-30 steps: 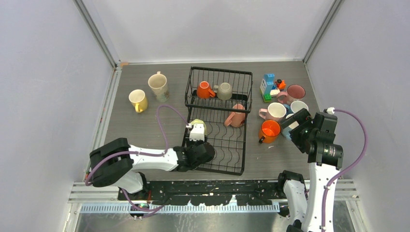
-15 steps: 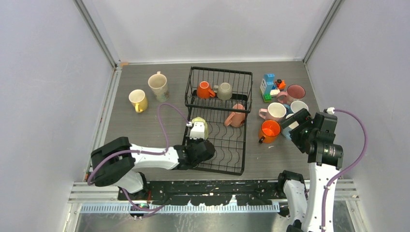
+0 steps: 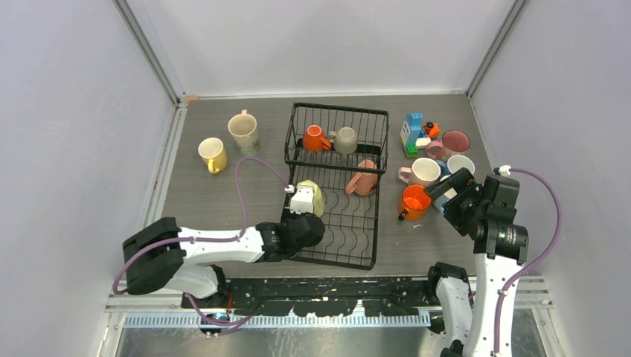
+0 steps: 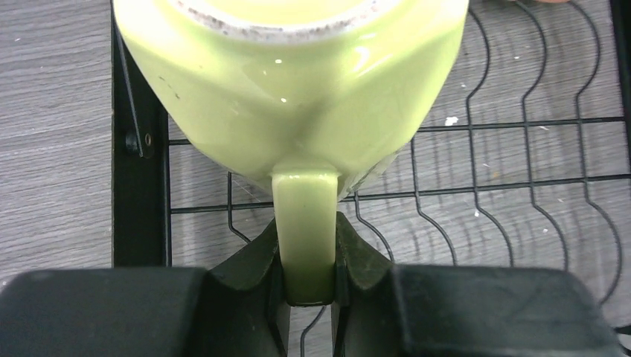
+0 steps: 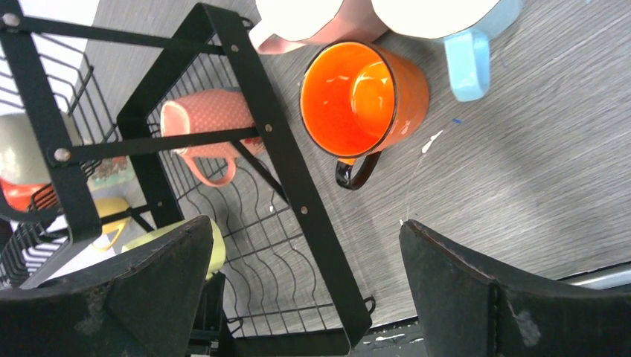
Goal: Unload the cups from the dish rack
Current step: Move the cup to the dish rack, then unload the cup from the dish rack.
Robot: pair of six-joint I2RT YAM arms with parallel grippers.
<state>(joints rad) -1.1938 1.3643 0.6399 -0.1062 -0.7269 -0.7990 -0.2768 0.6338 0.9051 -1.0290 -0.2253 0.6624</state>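
The black wire dish rack point(image 3: 376, 216) stands mid-table. A pale green cup point(image 3: 315, 196) lies at the left side of its flat tray, and my left gripper point(image 3: 303, 217) is shut on its handle point(image 4: 305, 223); the cup body point(image 4: 298, 89) fills the top of the left wrist view. An orange cup point(image 3: 315, 138) and a grey-beige cup point(image 3: 345, 140) sit in the basket section, and a pink cup point(image 3: 362, 178) lies on the tray. My right gripper point(image 5: 305, 275) hangs open and holds nothing, above the table right of the rack, near an upright orange cup point(image 5: 364, 97).
A yellow cup point(image 3: 213, 154) and a cream cup point(image 3: 244, 132) stand on the table left of the rack. To the right are pink point(image 3: 424, 172) and light blue cups point(image 5: 465, 44) and a toy-block figure point(image 3: 415, 134). Walls close in three sides.
The left jaws have closed on the green cup's handle, and the left arm's elbow has swung left. The right arm has barely shifted.
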